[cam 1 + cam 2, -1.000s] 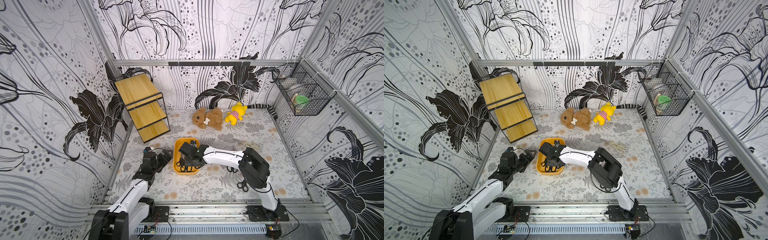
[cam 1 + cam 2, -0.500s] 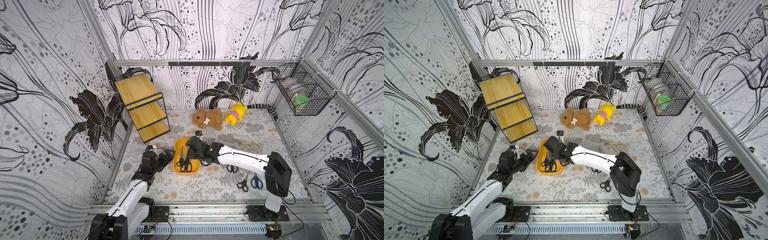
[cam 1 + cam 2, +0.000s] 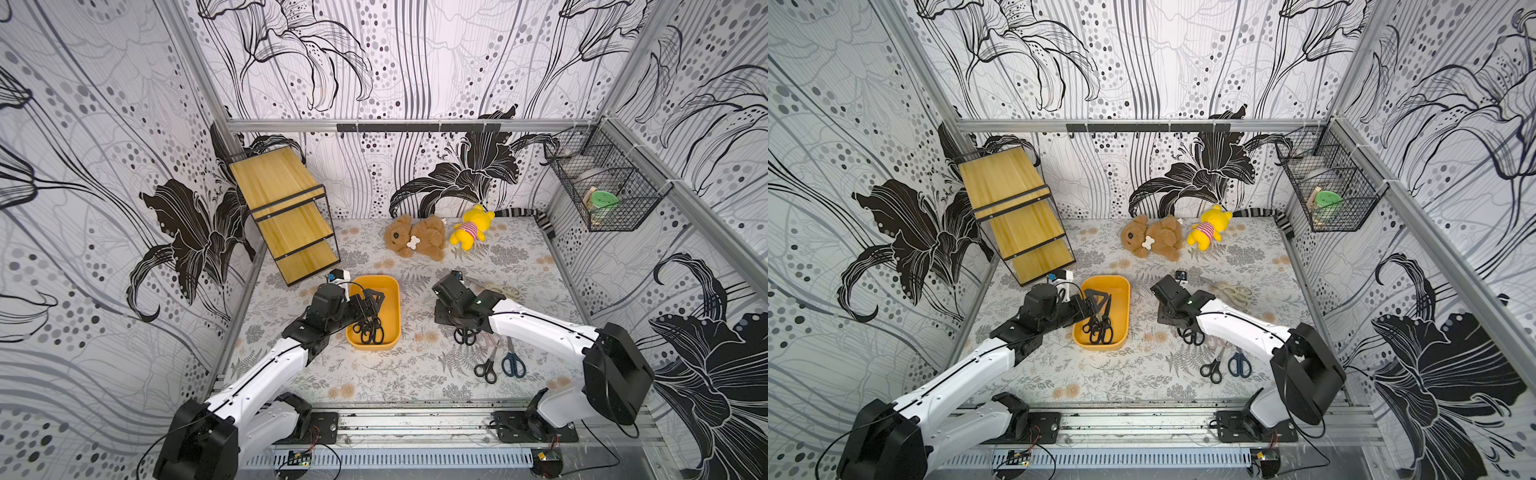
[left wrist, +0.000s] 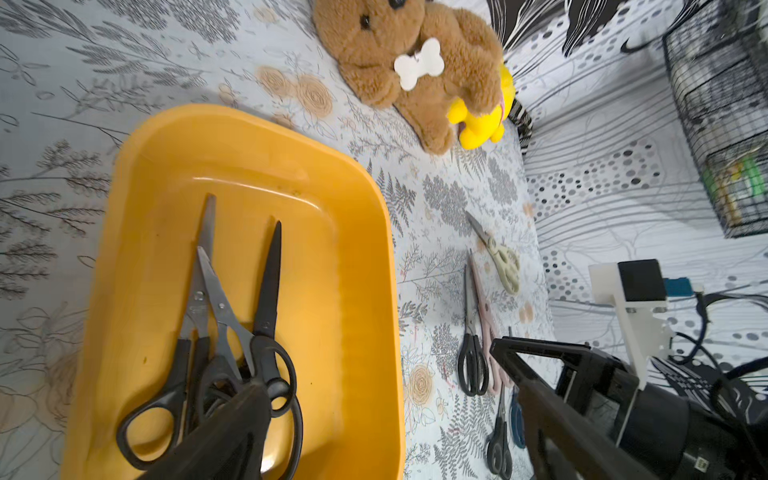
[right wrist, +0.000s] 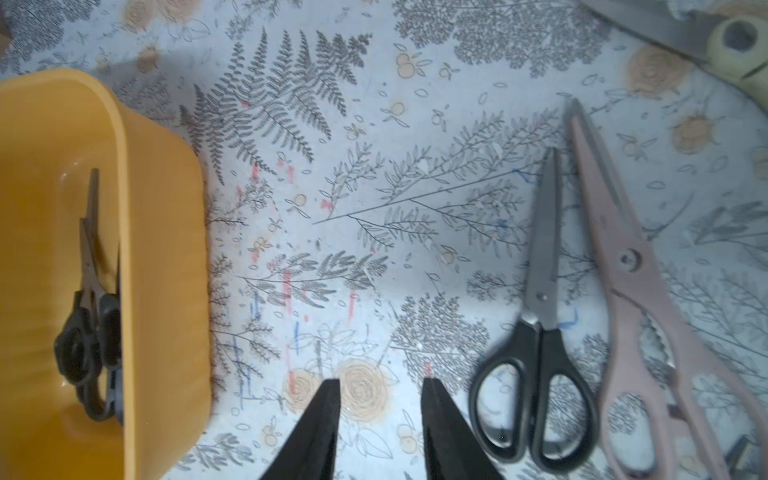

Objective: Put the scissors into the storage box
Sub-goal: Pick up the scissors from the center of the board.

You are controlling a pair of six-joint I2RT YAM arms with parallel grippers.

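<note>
The storage box (image 3: 394, 307) (image 3: 1125, 303) is an orange-yellow tray left of centre, and three black-handled scissors (image 3: 369, 330) (image 4: 232, 324) lie in it. My left gripper (image 3: 370, 301) (image 4: 376, 365) hangs open over the tray's left part, holding nothing. My right gripper (image 3: 444, 318) (image 5: 380, 380) is open and empty over bare cloth, between the tray (image 5: 166, 249) and a black pair (image 5: 536, 332). A pinkish pair (image 5: 631, 270) lies beside that one. A small black pair (image 3: 486, 368) and a dark blue pair (image 3: 513, 363) lie nearer the front. A cream pair (image 4: 505, 262) lies farther back.
A wooden shelf rack (image 3: 286, 216) leans at the back left. A brown teddy (image 3: 415, 239) and a yellow plush (image 3: 471, 228) lie by the back wall. A black wire basket (image 3: 602, 195) hangs on the right wall.
My right gripper left the tray and swung right, and up, over the table beside the black pair, its jaws widening. My left gripper reached from the tray's left side out over it.
</note>
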